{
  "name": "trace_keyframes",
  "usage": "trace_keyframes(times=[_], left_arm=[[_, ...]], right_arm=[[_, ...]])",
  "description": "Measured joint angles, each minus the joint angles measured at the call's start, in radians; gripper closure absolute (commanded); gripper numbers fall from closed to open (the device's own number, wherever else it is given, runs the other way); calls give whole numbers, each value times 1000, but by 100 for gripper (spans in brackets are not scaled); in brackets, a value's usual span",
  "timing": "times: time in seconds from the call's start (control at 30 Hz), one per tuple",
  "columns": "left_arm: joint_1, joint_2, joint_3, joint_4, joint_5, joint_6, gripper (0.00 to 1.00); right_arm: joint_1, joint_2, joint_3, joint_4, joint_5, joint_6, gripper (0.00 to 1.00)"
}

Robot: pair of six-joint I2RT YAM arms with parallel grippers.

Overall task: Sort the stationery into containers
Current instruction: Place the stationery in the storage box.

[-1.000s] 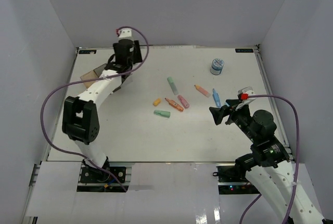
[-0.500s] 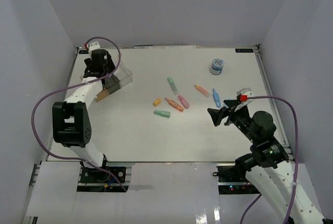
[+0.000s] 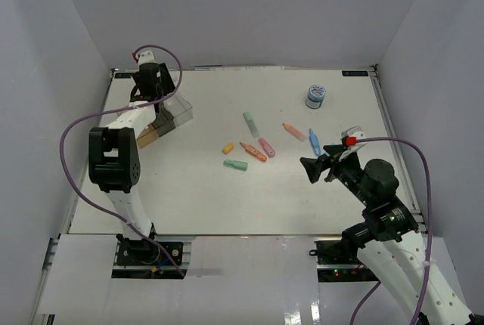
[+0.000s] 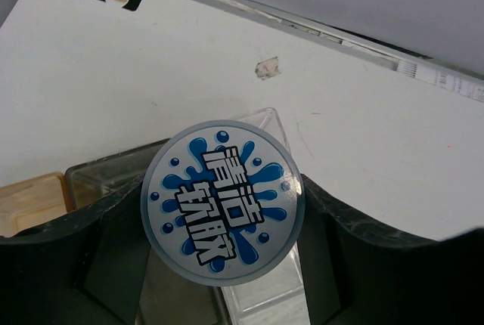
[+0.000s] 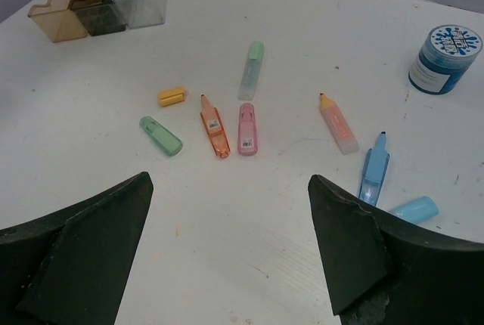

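Note:
My left gripper [image 4: 223,238] is shut on a round tub with a blue-and-white patterned lid [image 4: 222,201] and holds it above the clear bin [image 4: 266,295]. The smoky grey bin [image 4: 106,177] and the orange-tan bin [image 4: 30,204] join it on the left. In the top view the left gripper [image 3: 155,87] is at the back left over the bins [image 3: 172,116]. My right gripper [image 3: 316,166] is open and empty, above bare table [image 5: 227,212]. Ahead of it lie several markers: green [image 5: 255,68], yellow [image 5: 172,96], green [image 5: 160,135], orange [image 5: 214,125], pink [image 5: 247,127], peach [image 5: 337,122], blue [image 5: 374,168].
A second blue-and-white tub [image 3: 315,96] stands at the back right, also in the right wrist view [image 5: 445,58]. A light blue marker [image 5: 414,208] lies by my right finger. The bins [image 5: 98,0] show far left in that view. White walls enclose the table.
My left gripper has swung left from behind the bins, then back a little, and now holds the tub over the bins. The right arm has barely moved.

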Motion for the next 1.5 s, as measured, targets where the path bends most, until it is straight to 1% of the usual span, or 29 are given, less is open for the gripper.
trace_keyframes(times=[0.2,0.4,0.63,0.83,0.93,1.07,1.3,1.4,1.5], left_arm=[[0,81,57,57,40,7,55],[0,151,91,69,55,22,52],[0,170,91,69,55,34,47],[0,176,92,76,54,39,40],[0,205,108,82,54,40,37],[0,234,112,90,50,49,31],[0,235,115,91,48,48,13],[0,234,117,95,48,47,7],[0,234,117,95,46,48,4]], right_arm=[[0,6,0,0,-3,0,10],[0,13,0,0,-3,0,10],[0,23,0,2,-8,0,10],[0,23,0,2,-10,0,10],[0,23,0,2,-10,0,10],[0,23,0,2,-10,0,10],[0,23,-1,2,-10,0,10],[0,23,-5,3,-10,0,10],[0,23,-11,3,-10,0,10]])
